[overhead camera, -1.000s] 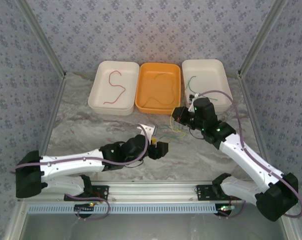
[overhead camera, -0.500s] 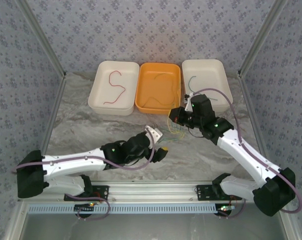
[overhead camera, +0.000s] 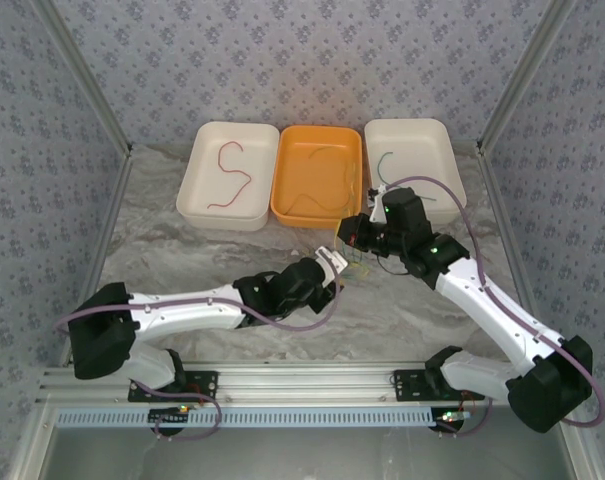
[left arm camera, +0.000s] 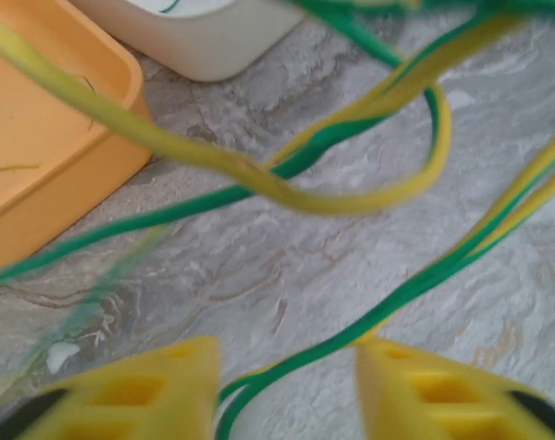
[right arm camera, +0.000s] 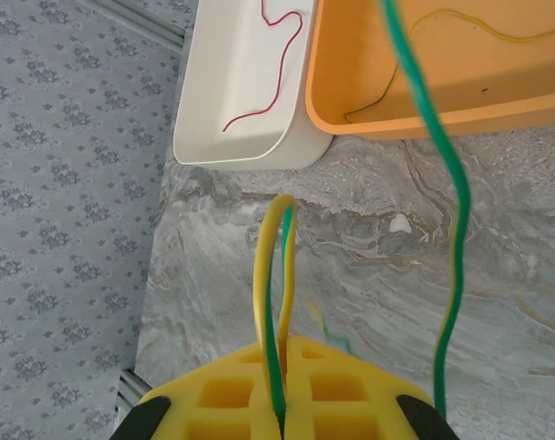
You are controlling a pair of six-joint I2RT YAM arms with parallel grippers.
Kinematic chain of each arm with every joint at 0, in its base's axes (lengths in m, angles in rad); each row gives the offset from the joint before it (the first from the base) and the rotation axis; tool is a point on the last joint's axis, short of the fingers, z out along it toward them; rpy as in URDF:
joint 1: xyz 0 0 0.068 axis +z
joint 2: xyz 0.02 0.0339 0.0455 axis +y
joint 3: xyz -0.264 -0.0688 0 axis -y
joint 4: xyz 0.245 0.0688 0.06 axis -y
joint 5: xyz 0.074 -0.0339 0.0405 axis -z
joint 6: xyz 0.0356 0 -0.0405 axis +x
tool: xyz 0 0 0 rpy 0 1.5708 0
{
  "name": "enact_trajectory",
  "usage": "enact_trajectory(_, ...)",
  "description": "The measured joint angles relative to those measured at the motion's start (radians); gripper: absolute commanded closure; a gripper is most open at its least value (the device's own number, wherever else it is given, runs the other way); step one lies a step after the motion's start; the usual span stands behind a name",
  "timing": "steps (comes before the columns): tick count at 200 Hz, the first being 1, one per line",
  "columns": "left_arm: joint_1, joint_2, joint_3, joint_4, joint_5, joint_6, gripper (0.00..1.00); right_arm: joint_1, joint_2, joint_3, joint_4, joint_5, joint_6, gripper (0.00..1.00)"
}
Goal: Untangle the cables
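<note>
Thin, floppy cables, yellow and green, hang in a loose tangle above the grey marbled table, between the two pincers and just in front of the orange tray.

Right pincer: gridded yellow pads pressed together on a yellow-green loop.

Left pincer: fingers apart, strands run through the gap, nothing clamped.

3 smooth, round-cornered trays sit side by side along the far edge:
- left white tray: 1 red wire
- orange tray: 1 olive wire
- right white tray: 1 green wire

The widest bare stretch of table is left of the tangle. Patterned walls close in both sides.
</note>
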Motion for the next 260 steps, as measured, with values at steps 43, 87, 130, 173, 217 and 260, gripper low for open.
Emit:
enact_trajectory(43,0.004,0.001,0.005,-0.007,-0.039,-0.046,1.0,-0.11,-0.045,0.003,-0.022,-0.004,-0.004,1.0)
enact_trajectory(87,0.111,-0.385,-0.207,-0.016,-0.078,-0.23,1.0,-0.364,-0.155,0.049,-0.135,-0.032,-0.031,1.0)
enact_trajectory(130,0.345,-0.898,-0.322,-0.194,-0.049,-0.401,1.0,-0.508,-0.21,0.066,-0.18,-0.069,-0.044,1.0)
enact_trajectory(173,0.483,-0.973,-0.286,-0.435,-0.056,-0.469,1.0,-0.515,-0.208,0.066,-0.138,0.005,-0.032,1.0)
enact_trajectory(217,0.489,-0.864,-0.213,-0.497,-0.022,-0.487,1.0,-0.545,-0.208,0.065,-0.122,0.015,-0.021,1.0)
enact_trajectory(260,0.489,-0.824,-0.109,-0.518,-0.023,-0.476,1.0,-0.575,-0.216,0.033,-0.096,0.005,-0.008,1.0)
